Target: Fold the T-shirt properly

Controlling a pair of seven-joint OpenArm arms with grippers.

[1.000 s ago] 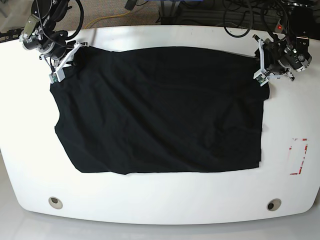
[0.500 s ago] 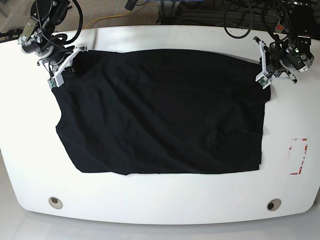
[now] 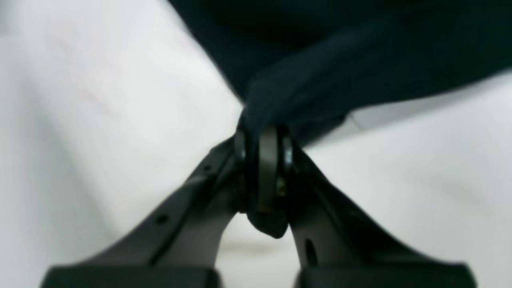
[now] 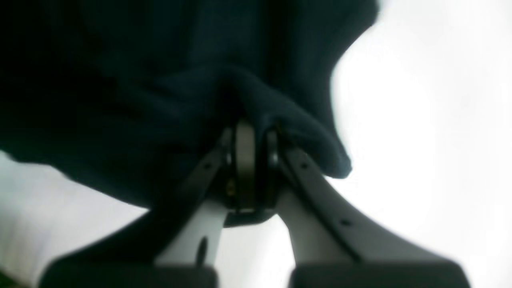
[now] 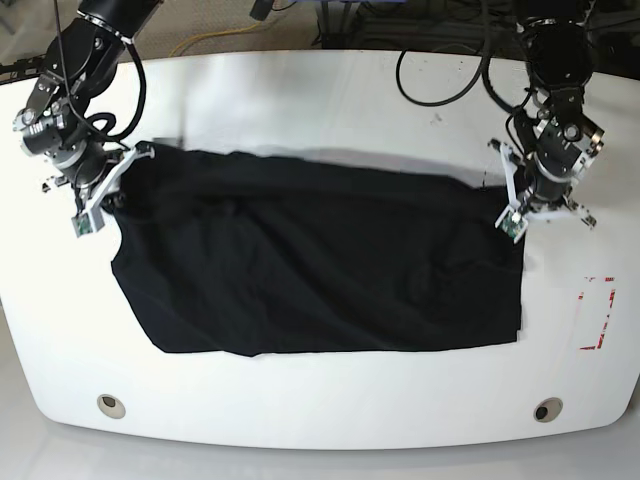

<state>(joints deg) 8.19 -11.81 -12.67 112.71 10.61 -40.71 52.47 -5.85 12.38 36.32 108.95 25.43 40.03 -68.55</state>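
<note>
Now both claws are clamped on the T-shirt (image 5: 320, 260): left gripper (image 5: 510, 215) and right gripper (image 5: 100, 200) each pinch a far corner (fabric lifted off the table (image 5: 320, 400)).

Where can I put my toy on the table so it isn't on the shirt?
Bare table runs along the front, between the T-shirt hem and the two holes. More lies behind the shirt. The side corners are crowded: the left claw and right claw pinch the shirt there.

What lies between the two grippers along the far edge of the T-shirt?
In the base view, only the T-shirt spans from the left gripper to the right gripper.
</note>
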